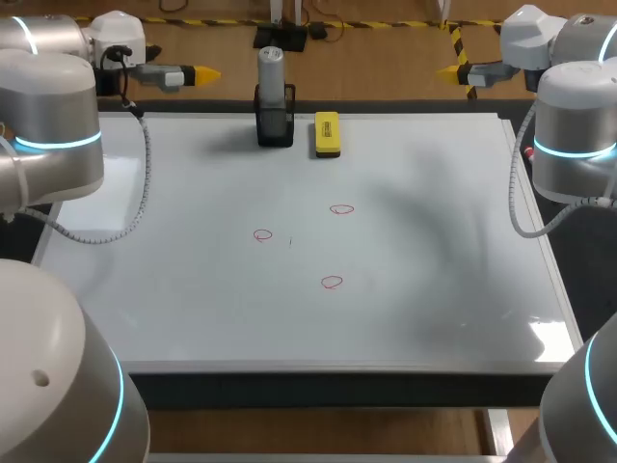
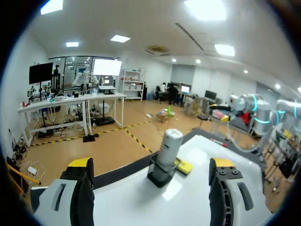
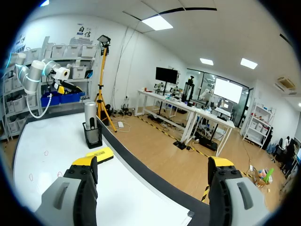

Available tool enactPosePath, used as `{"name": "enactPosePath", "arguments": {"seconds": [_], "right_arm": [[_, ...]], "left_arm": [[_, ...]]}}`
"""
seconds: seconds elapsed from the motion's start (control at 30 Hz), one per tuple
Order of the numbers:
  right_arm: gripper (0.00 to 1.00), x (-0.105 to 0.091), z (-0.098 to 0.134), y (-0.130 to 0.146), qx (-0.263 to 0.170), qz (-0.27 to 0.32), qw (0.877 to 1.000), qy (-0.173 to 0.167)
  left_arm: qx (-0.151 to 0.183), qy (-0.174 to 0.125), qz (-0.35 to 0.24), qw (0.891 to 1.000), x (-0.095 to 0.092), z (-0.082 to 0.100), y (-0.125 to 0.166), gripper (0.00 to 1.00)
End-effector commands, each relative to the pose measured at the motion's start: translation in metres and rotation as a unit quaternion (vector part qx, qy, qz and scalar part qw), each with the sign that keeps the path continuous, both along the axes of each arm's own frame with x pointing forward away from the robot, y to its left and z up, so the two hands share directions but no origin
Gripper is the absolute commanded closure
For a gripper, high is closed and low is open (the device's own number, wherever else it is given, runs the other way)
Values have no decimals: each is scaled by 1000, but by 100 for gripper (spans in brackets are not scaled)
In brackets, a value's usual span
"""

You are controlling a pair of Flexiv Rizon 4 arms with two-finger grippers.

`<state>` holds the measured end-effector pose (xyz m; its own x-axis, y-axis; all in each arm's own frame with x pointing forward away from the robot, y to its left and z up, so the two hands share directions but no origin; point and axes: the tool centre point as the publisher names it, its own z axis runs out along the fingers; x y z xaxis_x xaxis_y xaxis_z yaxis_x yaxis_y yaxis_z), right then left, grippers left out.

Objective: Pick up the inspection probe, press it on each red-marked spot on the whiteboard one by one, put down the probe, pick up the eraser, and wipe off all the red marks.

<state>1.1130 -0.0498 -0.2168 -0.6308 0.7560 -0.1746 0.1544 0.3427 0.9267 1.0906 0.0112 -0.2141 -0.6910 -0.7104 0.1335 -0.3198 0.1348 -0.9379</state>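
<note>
Probe: grey cylinder, upright in a black holder at the far edge of the whiteboard. Not held.

Eraser: yellow block, flat on the board just to the right of the holder, not touching it.

Red marks: three small rings on the board, all on the robot's side of the holder. First mark lies almost straight in front of the holder. Second mark lies in front of it and to the right. Third mark is the farthest from the holder.

Whiteboard: flat on the bench, covering most of it.

Left end effector: to the left of the holder, beyond the board's far edge. Its fingers are spread wide with nothing between them; in the wrist view the holder stands ahead of them.

Right end effector: to the right of the holder, well past the eraser. Its fingers are spread wide and empty.
</note>
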Motion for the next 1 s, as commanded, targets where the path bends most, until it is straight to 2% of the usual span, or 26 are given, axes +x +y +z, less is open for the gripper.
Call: {"name": "enactPosePath", "arguments": {"seconds": [0.03, 0.1, 0.27, 0.4, 0.5, 0.6, 1.0], "right_arm": [[0, 0, 0, 0, 0, 1, 1000, 0], [0, 0, 0, 0, 0, 1, 1000, 0], [0, 0, 0, 0, 0, 1, 1000, 0], [0, 0, 0, 0, 0, 1, 1000, 0], [0, 0, 0, 0, 0, 1, 1000, 0], [0, 0, 0, 0, 0, 1, 1000, 0], [0, 0, 0, 0, 0, 1, 1000, 0]], "left_arm": [[-9, -17, -38, 999, 9, -1, 2, 0], [-3, -26, -58, 998, 10, 1, -2, 0], [-25, -45, -135, 990, 13, 0, -10, 0], [-23, -49, -175, 983, 16, -4, -21, 0], [-30, -52, -212, 975, 17, -6, -30, 0], [-23, -52, -247, 967, 19, -8, -40, 0], [-15, -54, -320, 946, 30, -12, -70, 0]]}}
